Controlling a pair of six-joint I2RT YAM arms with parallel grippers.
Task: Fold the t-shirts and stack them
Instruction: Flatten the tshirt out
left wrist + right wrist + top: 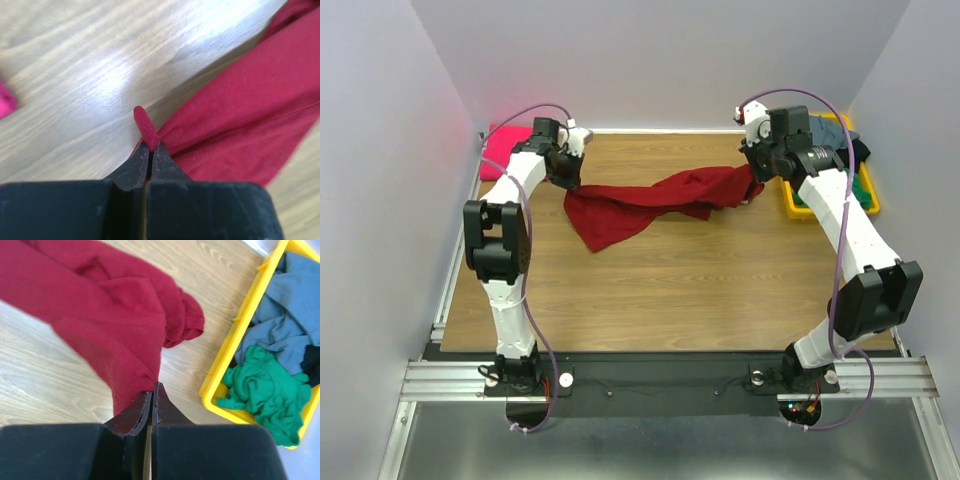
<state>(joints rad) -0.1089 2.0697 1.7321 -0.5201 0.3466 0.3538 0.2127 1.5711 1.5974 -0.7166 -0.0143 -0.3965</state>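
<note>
Now the left claw (150,146) and the right claw (153,387) each pinch shut on an end of the red shirt (620,215), slung between them over the worktop (670,290), so spreading looks underway; next, draw it taut and lay it flat.

Wood table (670,290), crimson shirt (650,205), pink shirt (508,145), bin (789,203)

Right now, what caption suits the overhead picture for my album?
Left hand and right hand each pinch one end of the crimson t-shirt over the wooden table.
</note>
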